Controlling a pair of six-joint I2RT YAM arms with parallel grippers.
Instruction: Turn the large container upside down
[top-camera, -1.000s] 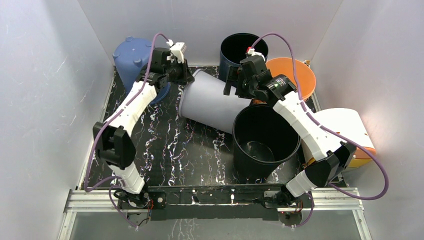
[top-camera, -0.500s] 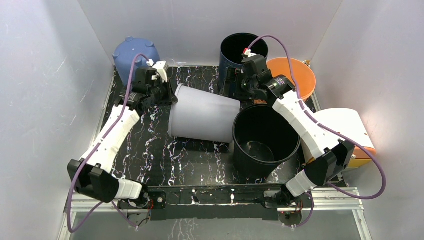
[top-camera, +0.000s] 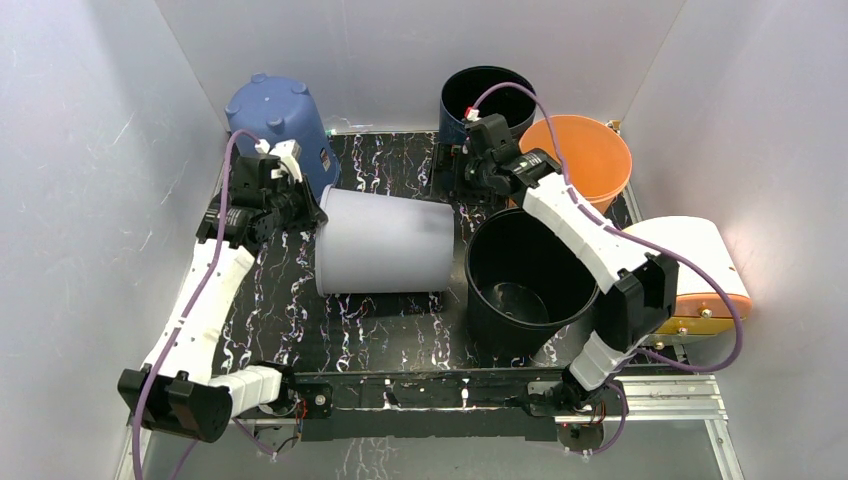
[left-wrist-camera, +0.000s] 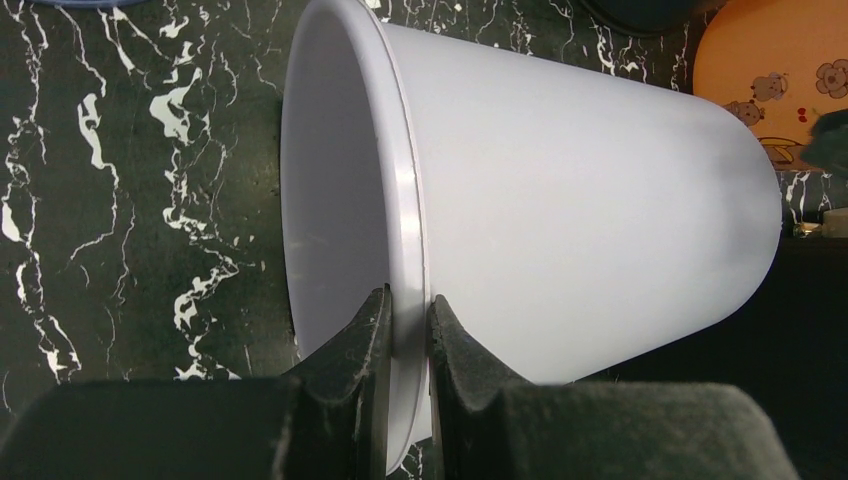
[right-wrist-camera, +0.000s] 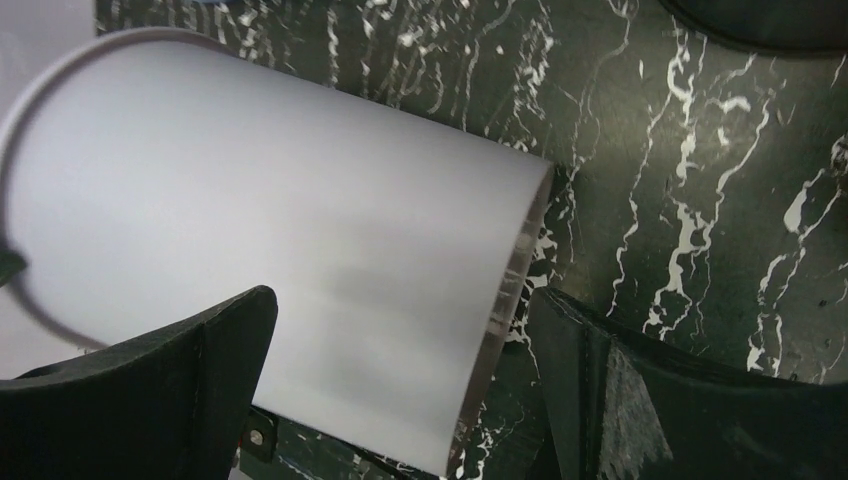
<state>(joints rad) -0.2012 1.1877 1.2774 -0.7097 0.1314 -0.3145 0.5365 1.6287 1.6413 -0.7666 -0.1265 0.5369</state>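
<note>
White container (top-camera: 385, 252) dragged left, sideways; black bin (top-camera: 525, 280) beside base.

Large container (top-camera: 385, 245): plain pale white-grey, faint lilac cast in the overhead view, no print.
Table (top-camera: 390, 160): black, white marble veining.
Left rear bucket (top-camera: 275, 112): matte blue.
Rear bucket (top-camera: 487, 100): dark navy outside, black inside.
Near bucket (top-camera: 525, 275): black.
Round basin (top-camera: 585, 150): orange, small cartoon bear prints.
Left arm (top-camera: 205, 290) and right arm (top-camera: 585, 225): white shells, black joints.
Cables (top-camera: 735, 330): purple.
Left gripper (left-wrist-camera: 407, 300) and right gripper (right-wrist-camera: 400, 320): black.
</note>
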